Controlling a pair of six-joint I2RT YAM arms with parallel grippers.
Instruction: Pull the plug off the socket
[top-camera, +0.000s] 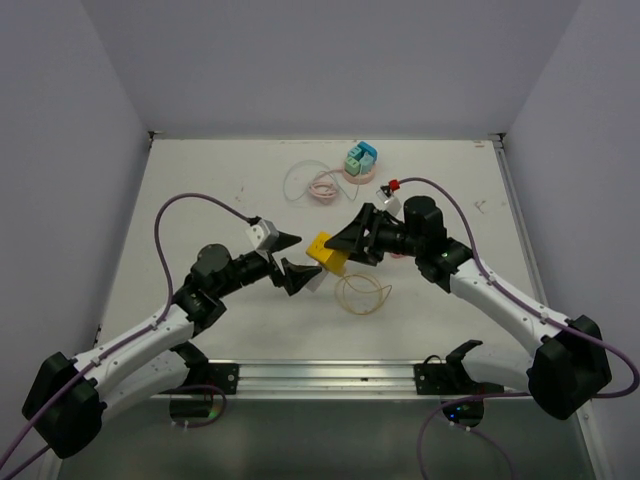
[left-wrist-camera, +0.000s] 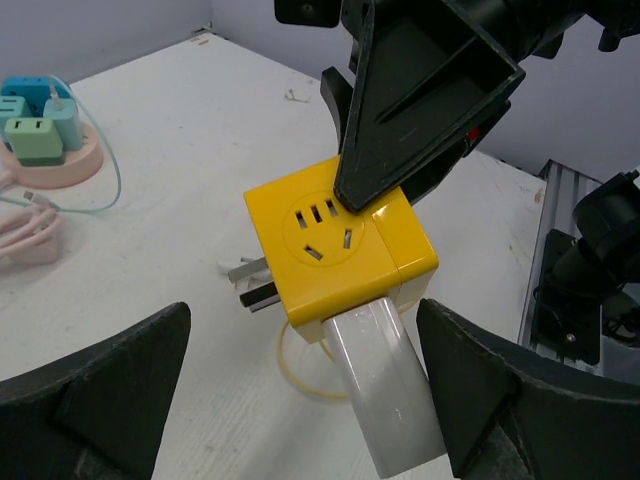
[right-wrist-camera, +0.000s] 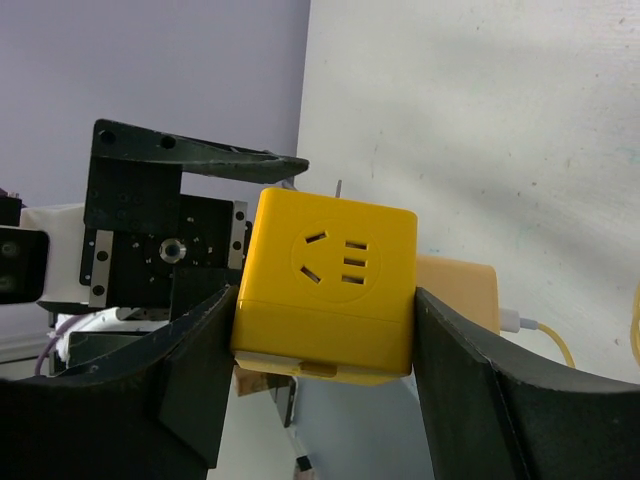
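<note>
While the plug's (left-wrist-camera: 385, 385) prongs are sitting hidden inside the yellow socket (left-wrist-camera: 335, 245), its white body is pointing lengthwise toward 7 o'clock in the top view. The right hand (right-wrist-camera: 325, 330) is clamping the socket near the tabletop's (top-camera: 220, 190) centre. The left hand (top-camera: 298, 262) is standing wide, flanking the plug without touching it.

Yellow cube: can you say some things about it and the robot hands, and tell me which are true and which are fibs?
1. The right gripper squeezes the yellow cube socket from both sides. True.
2. The left gripper is shut on the white plug. False: its fingers stand wide open on either side of the plug.
3. The white plug lies alone on the table. False: it sticks out of the cube.
4. Teal chargers sit at the table's far side. True.
</note>
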